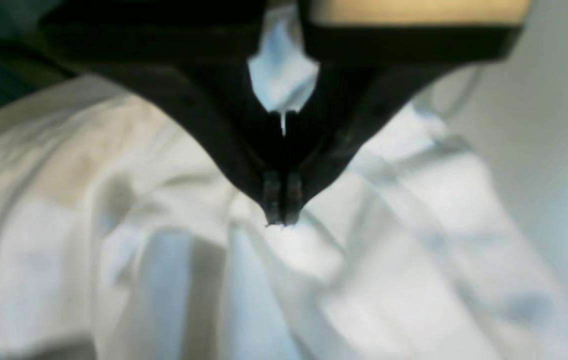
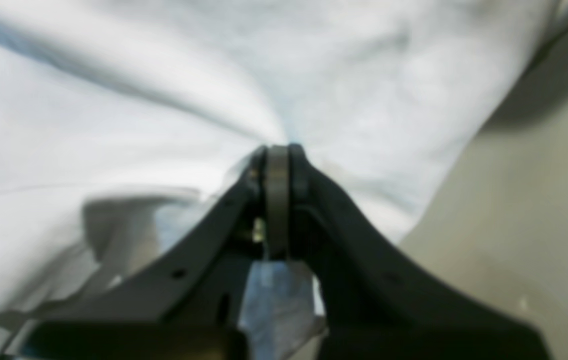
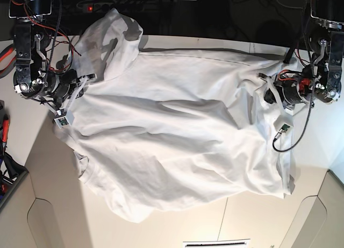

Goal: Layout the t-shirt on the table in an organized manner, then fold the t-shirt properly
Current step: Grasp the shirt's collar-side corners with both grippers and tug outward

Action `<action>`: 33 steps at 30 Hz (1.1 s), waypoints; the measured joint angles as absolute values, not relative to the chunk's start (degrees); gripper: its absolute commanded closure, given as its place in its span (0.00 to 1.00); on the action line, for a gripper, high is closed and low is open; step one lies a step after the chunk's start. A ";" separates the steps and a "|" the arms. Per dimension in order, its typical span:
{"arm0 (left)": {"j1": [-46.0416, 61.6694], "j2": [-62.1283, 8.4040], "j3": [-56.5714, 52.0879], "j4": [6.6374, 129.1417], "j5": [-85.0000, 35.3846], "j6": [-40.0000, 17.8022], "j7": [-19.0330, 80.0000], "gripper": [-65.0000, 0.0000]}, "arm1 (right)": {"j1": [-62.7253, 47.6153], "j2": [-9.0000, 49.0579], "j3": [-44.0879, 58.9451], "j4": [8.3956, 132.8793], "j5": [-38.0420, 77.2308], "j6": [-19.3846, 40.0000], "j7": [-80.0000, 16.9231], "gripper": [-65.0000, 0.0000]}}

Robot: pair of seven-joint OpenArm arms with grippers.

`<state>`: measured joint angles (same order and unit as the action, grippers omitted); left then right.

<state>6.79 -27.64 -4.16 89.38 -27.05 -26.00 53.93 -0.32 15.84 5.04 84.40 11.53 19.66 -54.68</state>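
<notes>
Both grippers are clenched on the t-shirt [image 3: 172, 135], the left gripper [image 1: 280, 220] pinching a ridge of cloth at one side edge and the right gripper [image 2: 277, 150] nipping the opposite one, presumably to draw it flat across the table [image 3: 258, 221]. It lies spread but wrinkled between them; no brand, label or writing is readable anywhere
</notes>
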 measured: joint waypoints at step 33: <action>9.19 -27.57 -9.23 79.24 -16.16 -17.93 44.16 1.00 | -0.34 15.84 5.04 84.42 11.57 19.66 -54.70 1.00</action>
